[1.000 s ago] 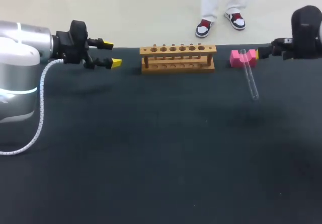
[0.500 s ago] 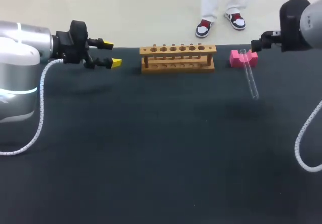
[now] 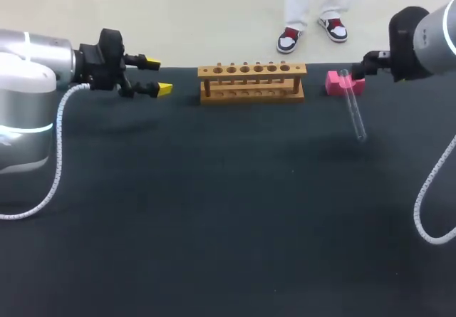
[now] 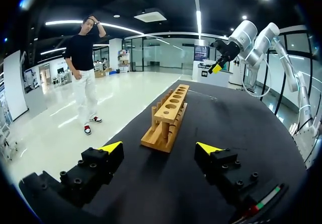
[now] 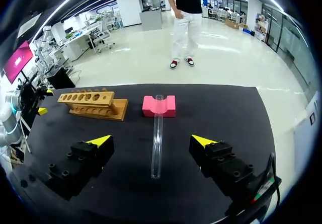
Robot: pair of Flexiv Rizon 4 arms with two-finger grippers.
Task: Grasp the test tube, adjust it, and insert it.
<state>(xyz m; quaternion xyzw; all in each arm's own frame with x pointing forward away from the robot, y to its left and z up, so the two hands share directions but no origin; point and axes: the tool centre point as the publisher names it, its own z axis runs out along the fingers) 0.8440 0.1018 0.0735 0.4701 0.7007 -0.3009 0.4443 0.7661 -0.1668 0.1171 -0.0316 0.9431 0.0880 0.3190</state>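
Wide-apart right pincer near test tube (left pincer likewise, rack ahead)

We see the test tube as clear glass or clear plastic (we cannot tell which), smooth and glossy, with light glinting along it. The rack looks like pale, unpainted wood with a dull finish. The pink block seems to be matt plastic or foam. The table has a dark, matt, cloth-like covering. Our left gripper and right gripper have matt black bodies with visible bolt heads and smooth, bright yellow tips. Our left arm has a satin silver shell, and a white ribbed cable hangs from it.
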